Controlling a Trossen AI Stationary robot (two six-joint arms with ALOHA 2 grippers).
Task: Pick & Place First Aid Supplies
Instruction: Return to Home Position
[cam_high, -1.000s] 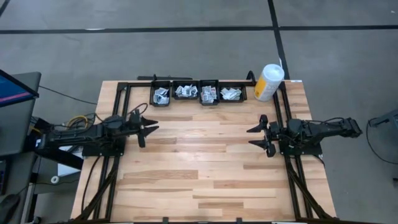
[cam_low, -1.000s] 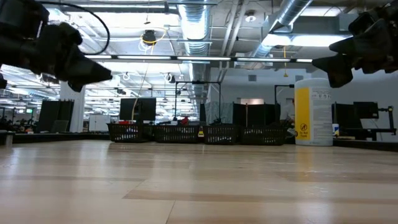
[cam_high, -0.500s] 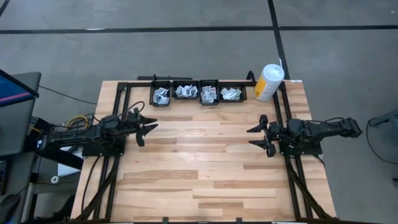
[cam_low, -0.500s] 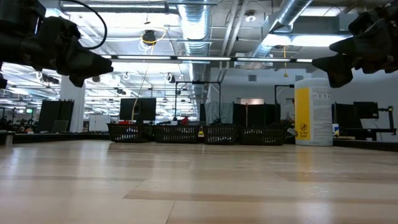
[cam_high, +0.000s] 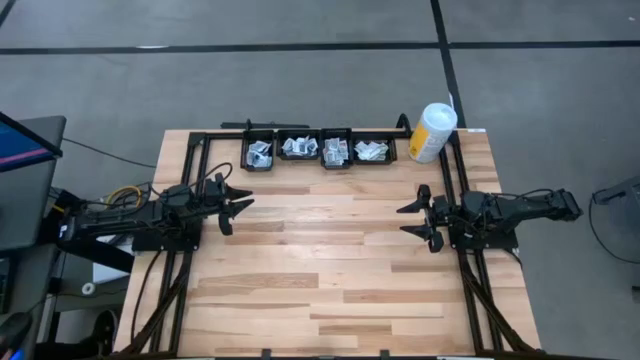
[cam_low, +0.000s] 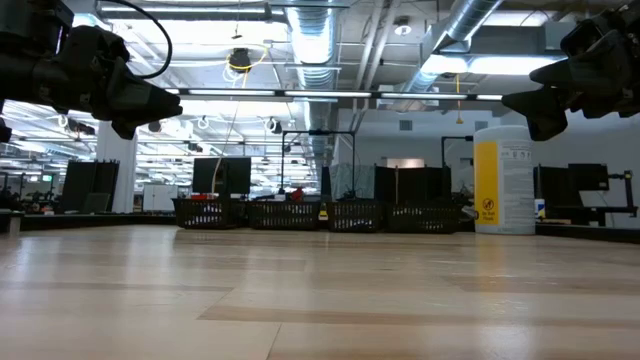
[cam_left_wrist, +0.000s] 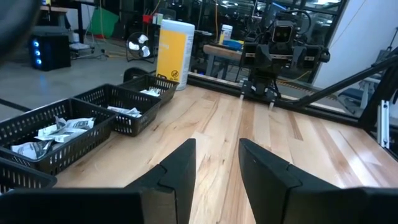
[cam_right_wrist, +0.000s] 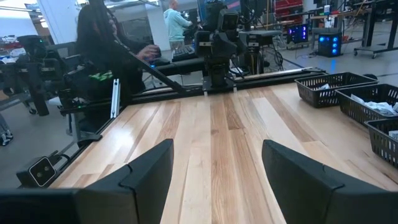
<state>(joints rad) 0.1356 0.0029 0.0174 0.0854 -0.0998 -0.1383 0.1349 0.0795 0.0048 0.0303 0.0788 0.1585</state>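
As I scan from the left, the left gripper (cam_high: 235, 205) hangs above the wooden table (cam_high: 330, 270), left of the row of four black bins (cam_high: 352, 148) and nearer the front edge than that row. Its fingers point across toward the other arm with only a narrow gap between them, and nothing sits in that gap.

Along the back of the table the bins stand side by side, and every one of the first aid packets (cam_high: 259, 153) I can make out lies inside them. Each bin holds a small loose heap of white packets with grey print; I cannot tell the kinds apart from up here.

Just beside the right end of the row stands a white-and-yellow canister (cam_high: 432, 132), upright.

Right of the row and forward of it, the right gripper (cam_high: 415, 218) faces the left one, its fingers spread wide and holding nothing. From table height both grippers sit well clear of the wood.

Through the right wrist camera I see a person in dark clothes (cam_right_wrist: 106, 56) seated beyond the left arm, far to the left of the bins.
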